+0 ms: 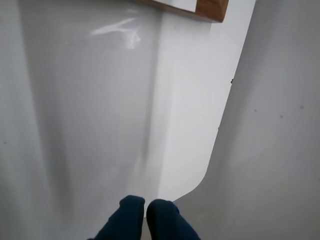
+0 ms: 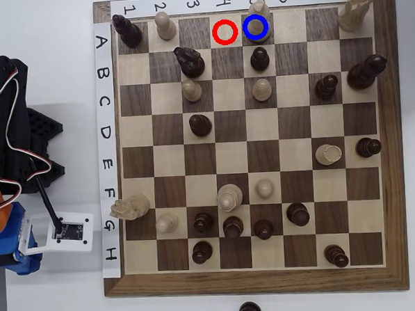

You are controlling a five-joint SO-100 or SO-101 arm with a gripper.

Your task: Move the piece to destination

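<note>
Standing inside the blue ring (image 2: pixel 256 27), the piece (image 2: pixel 257 20) hides none of it.

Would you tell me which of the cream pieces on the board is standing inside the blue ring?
The cream piece on the dark row-A square under column 5, in the overhead view. No other cream piece sits in a ring; the red ring beside it is empty.

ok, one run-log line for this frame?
gripper: shut, empty, off board | piece: standing on blue-ringed square | red-ringed square: vacant | task: looks done
</note>
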